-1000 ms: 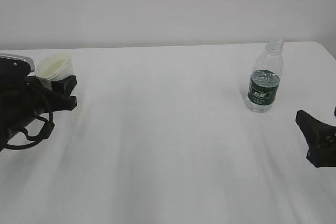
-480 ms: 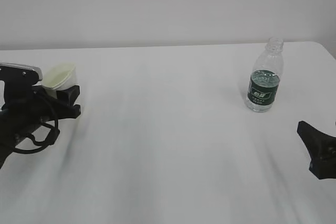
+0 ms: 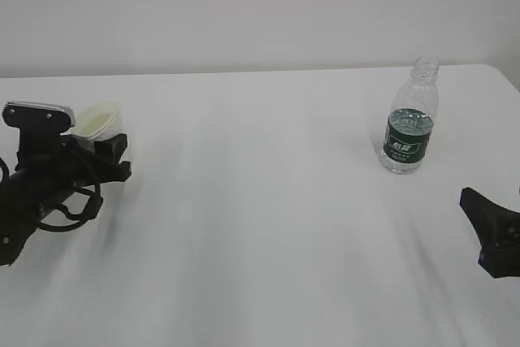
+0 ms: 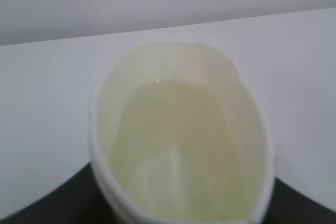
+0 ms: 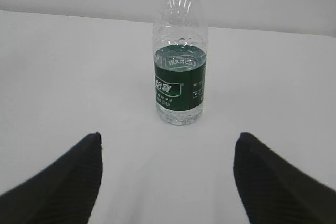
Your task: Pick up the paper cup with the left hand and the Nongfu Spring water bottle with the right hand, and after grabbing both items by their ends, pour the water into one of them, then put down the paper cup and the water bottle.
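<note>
The paper cup [image 3: 98, 119] is white with a pale yellow inside, and my left gripper [image 3: 112, 158] is shut on it at the far left of the table. In the left wrist view the paper cup [image 4: 181, 135] fills the frame, its rim squeezed into an oval between the dark fingers [image 4: 50, 203]. It looks empty. The water bottle [image 3: 409, 123] stands upright and uncapped at the far right, with a green label. My right gripper [image 3: 490, 227] is open, low and nearer the camera than the bottle. The bottle [image 5: 180, 77] stands ahead of the right gripper [image 5: 167, 139], apart from it.
The white table [image 3: 268, 225] ends at a pale wall behind. Its right back corner lies just beyond the bottle. Looping black cables [image 3: 69, 205] hang from the left arm close to the tabletop.
My left gripper has carried the paper cup to the right and slightly lower. The bottle has not moved, and the right gripper has barely shifted.
</note>
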Controlling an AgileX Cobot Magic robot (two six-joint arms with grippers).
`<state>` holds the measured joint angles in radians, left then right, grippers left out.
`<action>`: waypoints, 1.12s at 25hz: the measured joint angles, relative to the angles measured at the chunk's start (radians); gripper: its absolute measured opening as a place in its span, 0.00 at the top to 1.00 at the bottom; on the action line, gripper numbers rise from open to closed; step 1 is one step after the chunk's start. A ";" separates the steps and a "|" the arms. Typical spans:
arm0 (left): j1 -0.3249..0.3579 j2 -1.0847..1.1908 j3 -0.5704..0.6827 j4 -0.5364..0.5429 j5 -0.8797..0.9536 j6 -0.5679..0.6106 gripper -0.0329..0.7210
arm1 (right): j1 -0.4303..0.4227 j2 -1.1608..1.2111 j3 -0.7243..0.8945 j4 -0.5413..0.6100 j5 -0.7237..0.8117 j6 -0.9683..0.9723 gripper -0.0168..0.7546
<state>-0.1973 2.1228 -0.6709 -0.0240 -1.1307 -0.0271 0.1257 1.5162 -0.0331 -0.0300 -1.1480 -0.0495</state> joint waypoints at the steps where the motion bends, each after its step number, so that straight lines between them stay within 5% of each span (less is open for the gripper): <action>1: 0.000 0.009 -0.013 -0.002 0.000 0.001 0.44 | 0.000 0.000 0.000 0.000 0.000 0.000 0.21; 23: 0.000 0.116 -0.083 -0.002 -0.038 0.001 0.44 | 0.000 0.000 0.000 -0.003 0.000 0.000 0.21; 28: 0.000 0.116 -0.083 -0.002 -0.038 0.002 0.37 | 0.000 0.000 0.000 -0.003 0.000 0.000 0.21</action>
<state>-0.1973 2.2388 -0.7542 -0.0255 -1.1685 -0.0248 0.1257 1.5162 -0.0331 -0.0325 -1.1480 -0.0495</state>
